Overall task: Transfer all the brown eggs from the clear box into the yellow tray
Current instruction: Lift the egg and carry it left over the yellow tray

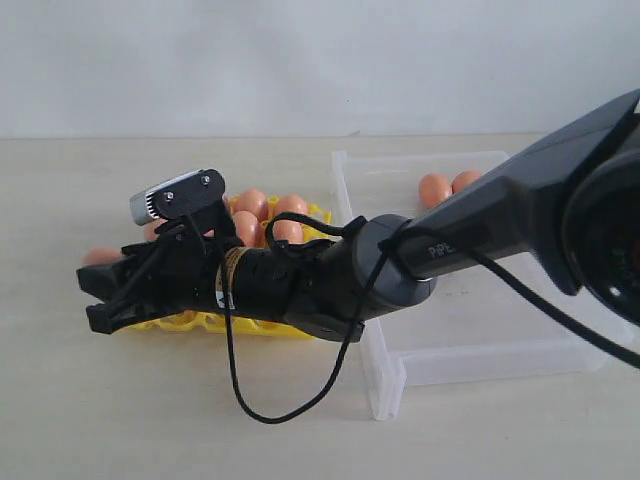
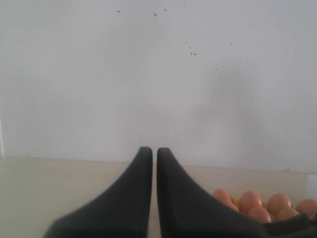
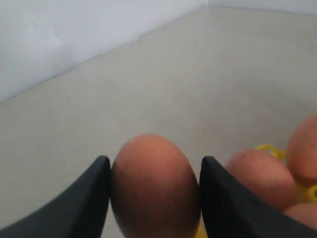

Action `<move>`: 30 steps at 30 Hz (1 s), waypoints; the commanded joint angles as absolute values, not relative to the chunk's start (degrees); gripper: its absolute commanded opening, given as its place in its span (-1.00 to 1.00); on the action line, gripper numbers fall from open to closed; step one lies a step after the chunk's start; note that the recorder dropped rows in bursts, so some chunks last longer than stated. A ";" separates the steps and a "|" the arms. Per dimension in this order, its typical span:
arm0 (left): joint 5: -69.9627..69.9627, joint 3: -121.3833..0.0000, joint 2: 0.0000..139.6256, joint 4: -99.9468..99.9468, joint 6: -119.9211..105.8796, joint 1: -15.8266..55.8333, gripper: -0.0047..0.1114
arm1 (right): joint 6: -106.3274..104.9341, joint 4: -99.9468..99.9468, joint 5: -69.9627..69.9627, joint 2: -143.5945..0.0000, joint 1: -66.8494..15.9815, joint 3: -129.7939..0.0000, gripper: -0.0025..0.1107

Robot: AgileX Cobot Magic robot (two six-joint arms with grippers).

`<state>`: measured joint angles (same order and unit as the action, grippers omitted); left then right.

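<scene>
Over the yellow tray (image 1: 245, 327), exterior view: right arm (image 1: 480, 235) reaches across from the clear box (image 1: 385, 385) side, with the right hand (image 1: 97, 298) at the tray's far edge. One brown egg (image 1: 100, 256) shows right at the hand's tip; the grip is not readable from this angle. More brown eggs (image 1: 268, 212) sit in tray cups behind the hand, alongside the wrist. Two eggs (image 1: 447, 186) lie in the clear box near its back wall, well apart from the hand. Left hand not seen here.

Left wrist view: left hand (image 2: 154, 149) clenched, fingers (image 2: 129, 198) almost pressed together with only a thin slit, nothing between them. Surface (image 2: 49, 188) and pale wall (image 2: 148, 74) ahead. A cluster of eggs (image 2: 257, 204) lies off to one side of the hand, not touching it.

Right wrist view: right hand (image 3: 154, 161) partly spread, grasping one brown egg (image 3: 153, 193). Both fingers (image 3: 84, 203) touch the egg's sides and the egg fills the gap. Bare surface (image 3: 198, 89) beyond it. Other eggs (image 3: 260, 173) sit just beside the hand on one side, in the yellow tray (image 3: 270, 148).
</scene>
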<state>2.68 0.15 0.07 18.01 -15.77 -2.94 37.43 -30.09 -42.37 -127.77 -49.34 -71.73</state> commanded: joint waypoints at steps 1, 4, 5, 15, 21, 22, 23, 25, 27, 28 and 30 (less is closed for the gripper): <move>3.00 0.00 0.00 18.28 -15.97 -2.71 -0.85 | 36.21 -25.25 -37.93 -128.04 -49.17 -72.03 -0.96; 3.00 0.00 0.00 18.28 -15.97 -2.71 -0.85 | 37.92 -24.49 -37.93 -128.04 -49.17 -72.03 -0.96; 3.00 0.00 0.00 18.28 -15.97 -2.71 -0.85 | 38.61 -24.27 -37.93 -128.14 -49.17 -72.03 -0.96; 3.00 0.00 0.00 18.28 -15.97 -2.71 -0.85 | 53.14 -23.70 -33.32 -128.13 -49.17 -72.06 -0.96; 3.00 0.00 0.00 18.28 -15.97 -2.71 -0.85 | 55.30 -27.52 -31.42 -128.13 -49.70 -72.16 -0.96; 3.00 0.00 0.00 18.28 -15.97 -2.71 -0.85 | 55.30 -27.52 -31.42 -128.13 -49.81 -72.46 -0.96; 3.00 0.00 0.00 18.28 -15.97 -2.71 -0.85 | 55.30 -28.47 -31.42 -128.13 -50.30 -73.05 -0.96; 3.00 0.00 0.00 18.28 -15.97 -2.71 -0.85 | 55.30 -29.45 -29.41 -128.13 -51.27 -74.70 -0.96; 3.00 0.00 0.00 18.28 -15.97 -2.71 -0.85 | 54.58 -31.04 -25.08 -128.13 -52.60 -77.33 -0.96; 3.00 0.00 0.00 18.28 -15.97 -2.71 -0.85 | 53.81 -31.29 -23.08 -128.13 -53.20 -78.40 -0.96; 3.00 0.00 0.00 18.28 -15.97 -2.71 -0.85 | 53.43 -31.29 -17.99 -128.13 -53.83 -80.66 -0.96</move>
<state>2.68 0.15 0.07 18.01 -15.77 -2.94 54.38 -30.20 -23.58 -128.13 -52.92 -77.80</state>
